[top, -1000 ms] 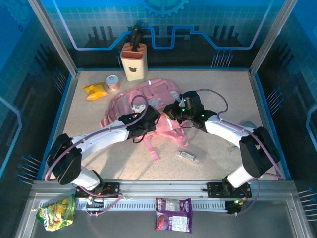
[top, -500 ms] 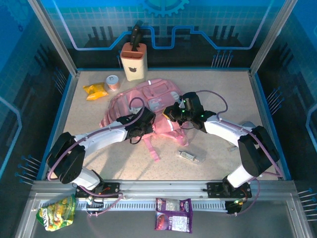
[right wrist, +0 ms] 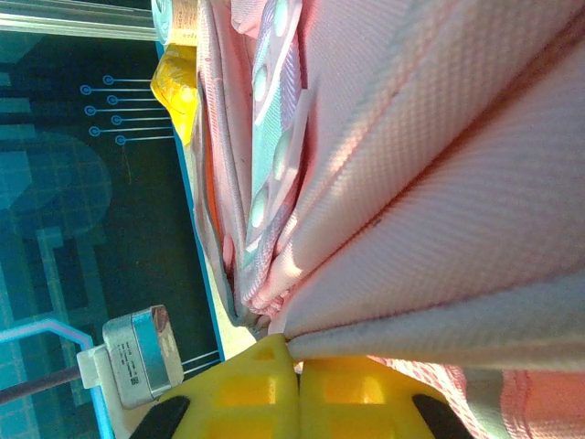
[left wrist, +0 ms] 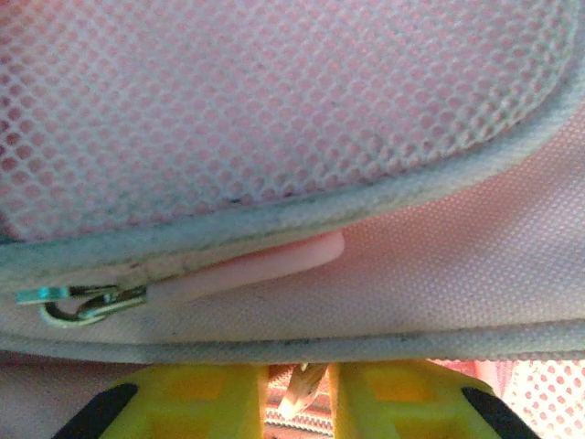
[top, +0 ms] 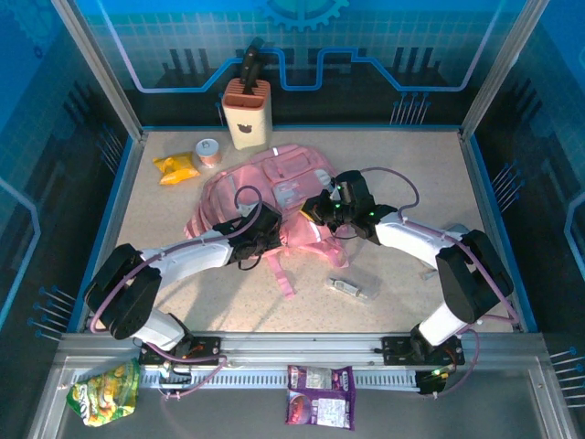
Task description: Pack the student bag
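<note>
Centre frame: student bag (top: 279,187), soft, light, floppy. Fabric fold pinched tight in right gripper (right wrist: 297,352); left gripper (left wrist: 297,375) just below zip pull (left wrist: 78,304) (grasp can't be told). Best held by trim/strap.

Speckled worktop (top: 411,165): pink student bag (top: 274,178) mid, knife block (top: 247,114) at far edge, yellow packet (top: 175,167) and round tin (top: 209,152) near far-left corner, silvery item (top: 347,290) near-right of centre.
</note>
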You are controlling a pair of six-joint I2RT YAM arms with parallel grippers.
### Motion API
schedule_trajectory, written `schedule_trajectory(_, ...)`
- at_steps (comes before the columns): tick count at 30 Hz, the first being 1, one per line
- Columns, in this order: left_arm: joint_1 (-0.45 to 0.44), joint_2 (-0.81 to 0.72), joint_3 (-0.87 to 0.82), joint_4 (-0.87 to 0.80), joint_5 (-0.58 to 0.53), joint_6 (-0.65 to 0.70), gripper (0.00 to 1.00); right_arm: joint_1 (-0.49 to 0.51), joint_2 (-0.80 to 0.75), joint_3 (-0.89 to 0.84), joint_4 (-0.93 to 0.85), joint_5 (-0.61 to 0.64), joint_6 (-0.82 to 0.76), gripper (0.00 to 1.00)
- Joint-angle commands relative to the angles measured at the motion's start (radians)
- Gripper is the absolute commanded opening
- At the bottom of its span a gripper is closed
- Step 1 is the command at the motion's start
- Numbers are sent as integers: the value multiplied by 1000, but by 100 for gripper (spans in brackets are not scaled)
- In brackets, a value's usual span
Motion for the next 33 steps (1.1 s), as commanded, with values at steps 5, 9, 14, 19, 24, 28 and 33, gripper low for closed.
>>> schedule_trajectory(5, 11, -98, -42, -22, -83, 42, 7, -23, -17, 20, 62, 1, -37, 0)
schedule_trajectory(9, 13, -131, -26, -131, -105, 91, 3, -39, -17, 18, 65, -6, -41, 0)
schedule_trajectory(14, 30, -131, -13, -308, -160, 119, 0, -72, -13, 28, 42, -15, -75, 0)
schedule_trajectory(19, 38, -187, -45, -398, -173, 114, 0, -122, 25, 82, -23, -42, -152, 0)
schedule_trajectory(24, 22, -243, -88, -381, -38, 129, 0, -175, 110, 166, -41, -106, -213, 0)
schedule_trajectory(28, -83, -231, -54, -370, -17, 80, 0, -200, 198, 290, -130, -140, -293, 0)
schedule_trajectory(33, -186, -145, 14, -301, -39, -25, 0, -218, 255, 378, -221, -144, -360, 12)
